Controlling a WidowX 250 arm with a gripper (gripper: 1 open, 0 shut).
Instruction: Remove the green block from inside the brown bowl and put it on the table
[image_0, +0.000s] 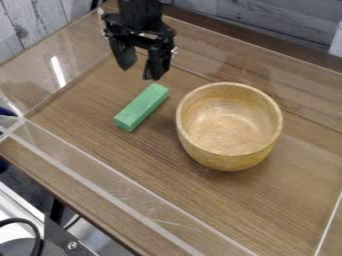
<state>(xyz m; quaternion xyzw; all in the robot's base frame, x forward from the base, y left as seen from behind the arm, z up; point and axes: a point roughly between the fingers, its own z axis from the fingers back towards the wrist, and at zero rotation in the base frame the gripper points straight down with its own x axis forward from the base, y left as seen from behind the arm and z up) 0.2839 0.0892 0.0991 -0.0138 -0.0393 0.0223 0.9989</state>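
The green block lies flat on the table, just left of the brown bowl and apart from it. The bowl's inside shows bare wood grain with nothing in it. My gripper hangs above and behind the block, pointing down. Its dark fingers stand apart, open, with nothing between them. A clear gap separates the fingertips from the block.
Clear acrylic walls edge the tabletop on the left, front and right. A white plank wall stands behind the table at the upper left. A black cable loops at the bottom left corner, outside the walls.
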